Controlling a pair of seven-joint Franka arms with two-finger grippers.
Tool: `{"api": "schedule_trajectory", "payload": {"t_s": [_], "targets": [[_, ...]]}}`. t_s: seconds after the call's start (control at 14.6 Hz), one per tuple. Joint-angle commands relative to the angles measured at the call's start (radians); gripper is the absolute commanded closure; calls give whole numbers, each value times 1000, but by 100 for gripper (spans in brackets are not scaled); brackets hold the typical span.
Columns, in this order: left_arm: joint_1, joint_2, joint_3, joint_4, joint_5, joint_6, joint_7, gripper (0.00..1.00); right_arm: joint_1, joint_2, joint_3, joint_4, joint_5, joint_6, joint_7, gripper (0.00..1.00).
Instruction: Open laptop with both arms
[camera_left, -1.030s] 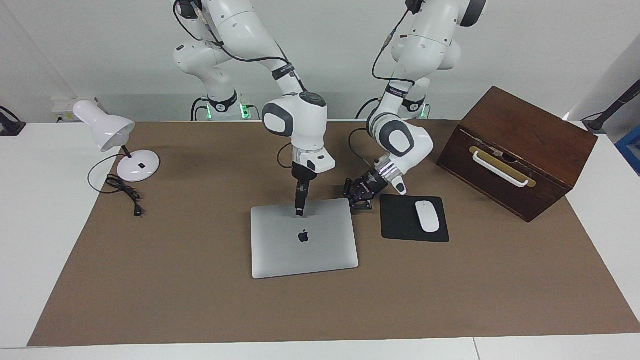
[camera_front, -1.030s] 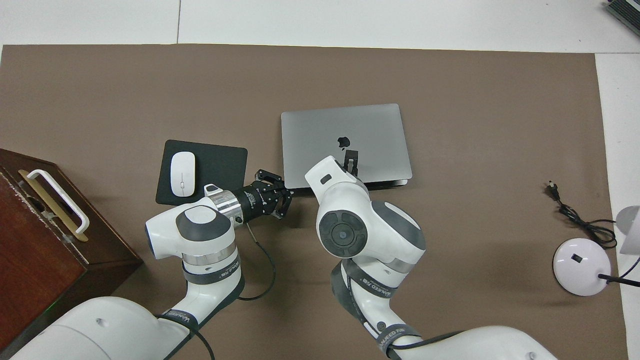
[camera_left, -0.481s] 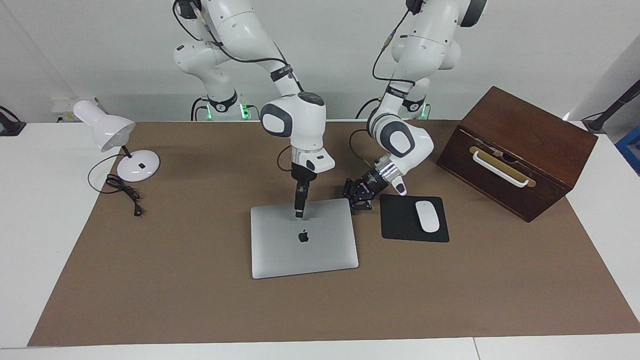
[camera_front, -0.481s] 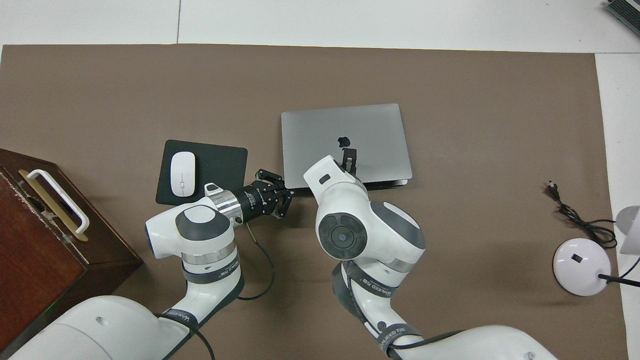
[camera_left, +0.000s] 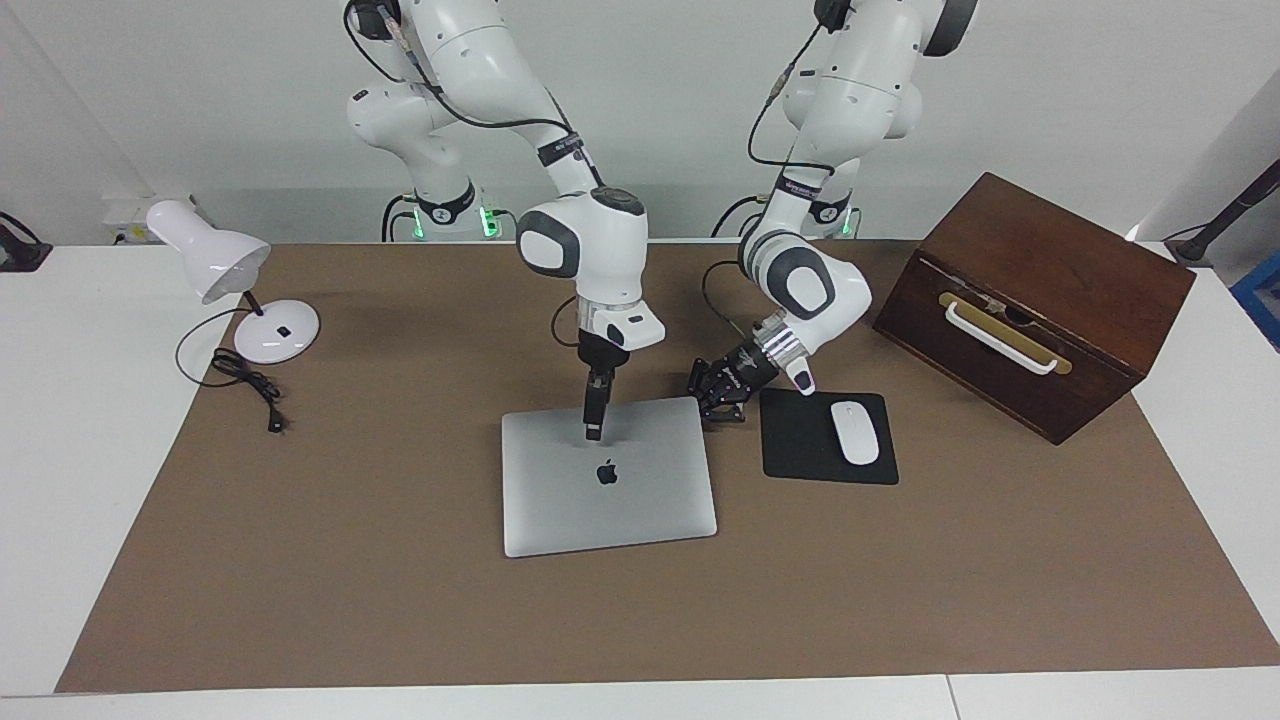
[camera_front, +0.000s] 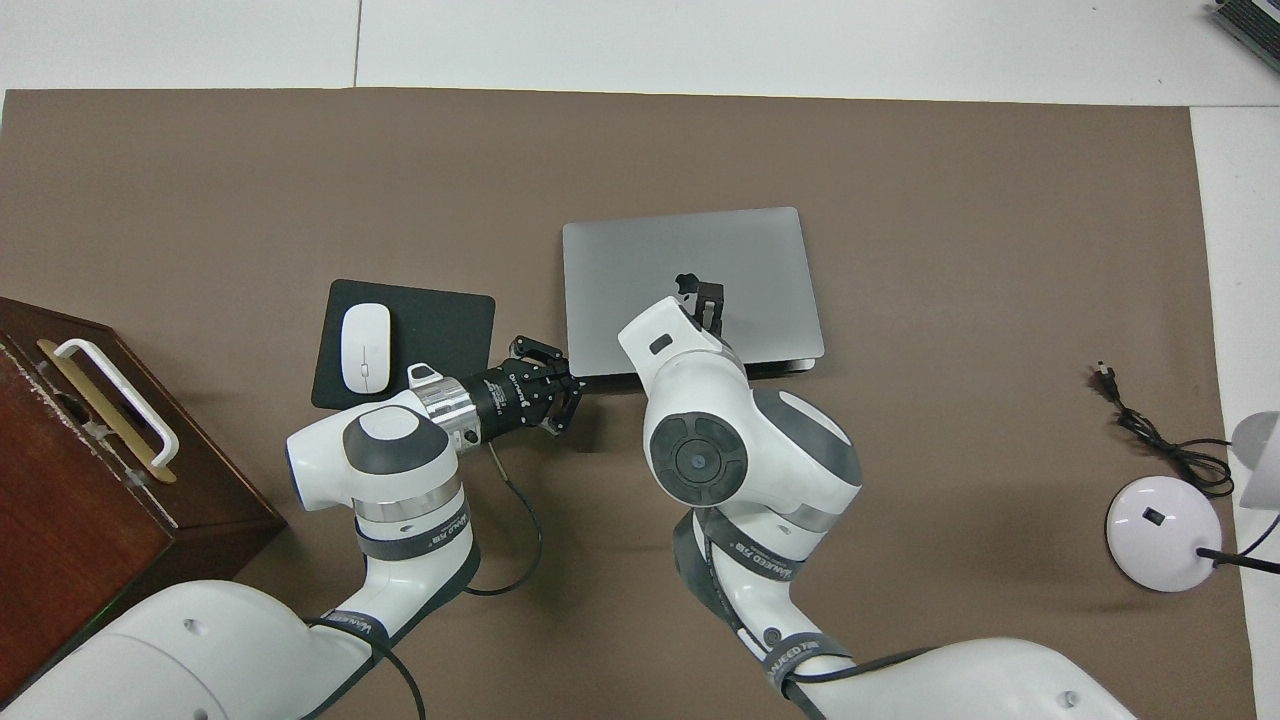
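The silver-grey laptop (camera_left: 620, 500) (camera_front: 640, 260) lies slightly open on the brown mat, logo up. My right gripper (camera_left: 593, 432) (camera_front: 710, 298) slants down at the lid, just on the robots' side of the logo, its tip at or just above the lid. My left gripper (camera_left: 705, 402) (camera_front: 572, 385) lies low and nearly level, shut, with its tips at the laptop's corner that is nearest the robots toward the left arm's end. Whether the tips touch the edge I cannot tell.
A black mouse pad (camera_left: 790, 450) with a white mouse (camera_left: 854, 432) lies beside the laptop, close under the left wrist. A dark wooden box (camera_left: 1040, 300) stands at the left arm's end. A white desk lamp (camera_left: 230, 265) and its cable (camera_left: 250, 385) sit at the right arm's end.
My right gripper has crept over the lid toward the logo, away from the robots. The left gripper stays shut at the laptop's corner, and the laptop has not moved.
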Motion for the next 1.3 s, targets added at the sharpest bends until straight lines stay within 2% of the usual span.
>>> {"api": "schedule_trajectory", "payload": {"t_s": [0.0,0.55,1.24], "targets": [[30,91,5,36,-28,11,76,100,-21,24,5,26,-43,26,35,0],[33,106,6,53,-45,11,122,100,-20,53,6,63,-60,27,47,0],[34,106,6,53,-50,9,124,100,-14,52,5,118,-60,-29,47,0]]}}
